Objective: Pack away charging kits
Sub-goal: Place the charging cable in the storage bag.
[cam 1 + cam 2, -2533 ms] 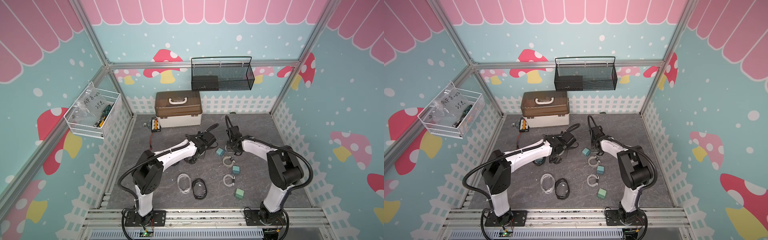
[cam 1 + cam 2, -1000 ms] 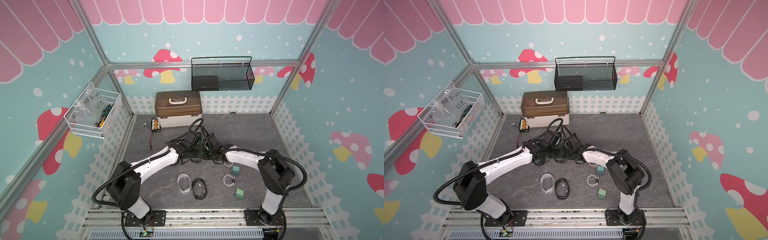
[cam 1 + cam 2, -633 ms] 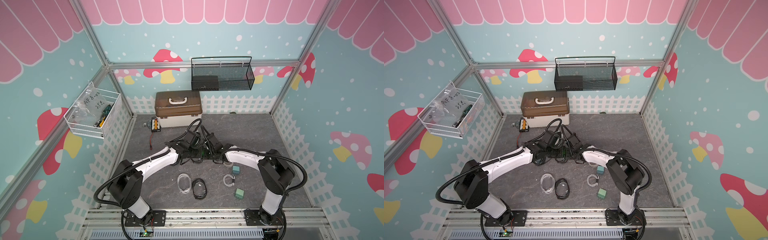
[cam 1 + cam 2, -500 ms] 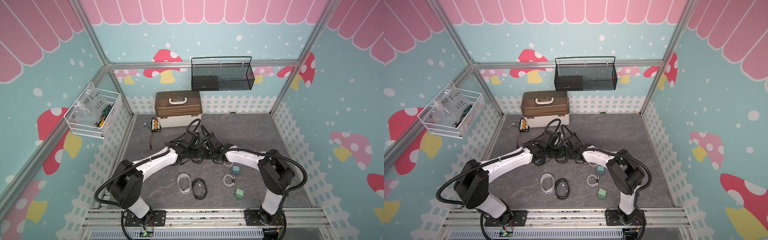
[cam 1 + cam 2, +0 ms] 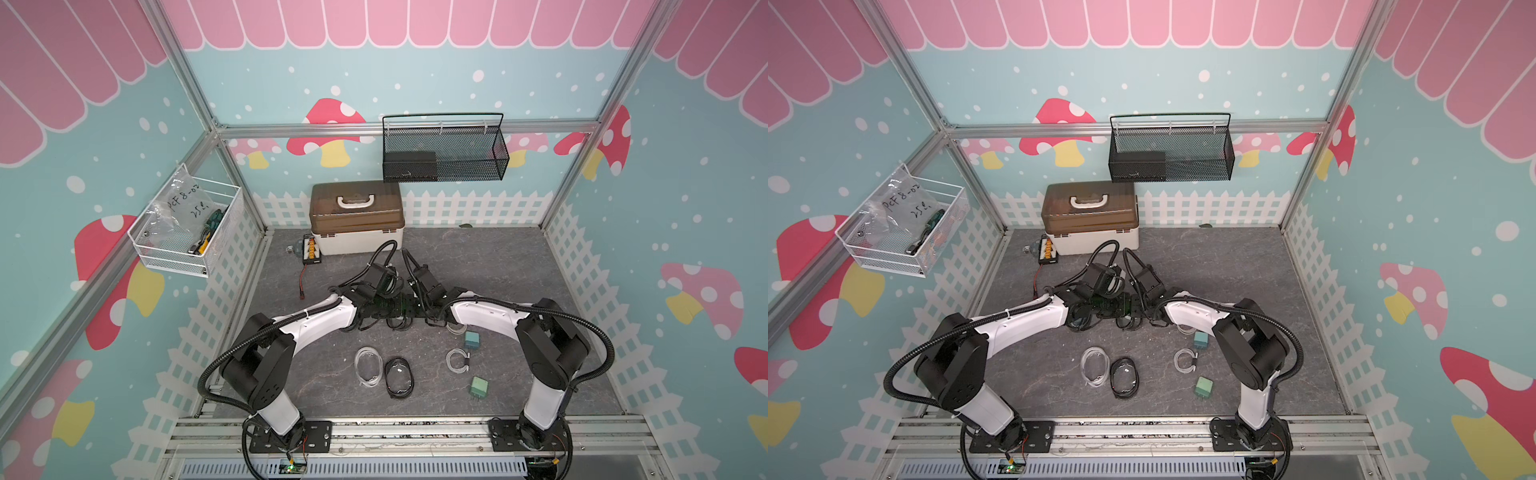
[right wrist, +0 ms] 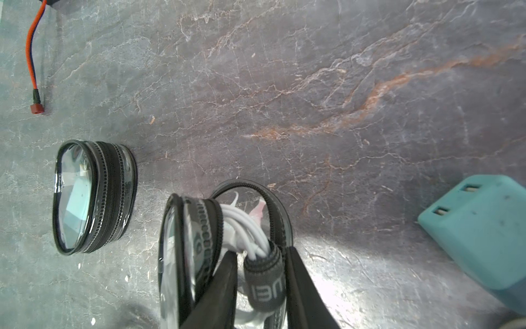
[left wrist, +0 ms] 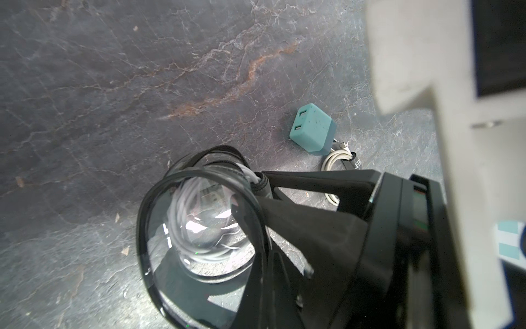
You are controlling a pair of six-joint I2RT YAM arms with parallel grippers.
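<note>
OK, both arms meet mid-frame in both top views, just below the brown-lidded box [image 5: 356, 216].

Left gripper [image 7: 250, 193]: jaws fully closed, pinching the rim of the open black-rimmed pouch [image 7: 199, 228], which stands on edge on the worktop [image 5: 498, 266]. The coiled white cable [image 6: 242, 225] sits partly inside the pouch mouth.

Right gripper [image 6: 260, 252]: jaws slightly apart, flanking the cable's grey strap [image 6: 264, 284] (can't tell if they grip it or only sit beside it).

A second black-rimmed pouch [image 6: 94, 196], which looks zipped, stands on edge near the held one, not touching it. A teal adapter [image 7: 311, 128] lies loose close by, just beside a loose cable coil [image 7: 334, 159].

Lower centre of a top view: white-rimmed pouch [image 5: 368, 365] and flat black-rimmed pouch [image 5: 398, 377] lie side by side. To their right are another cable coil [image 5: 457, 359] and a lower adapter [image 5: 478, 387].

The connector board [image 5: 311, 249] sits at the box's lower left, and the red wire [image 6: 31, 57] trails from it.
</note>
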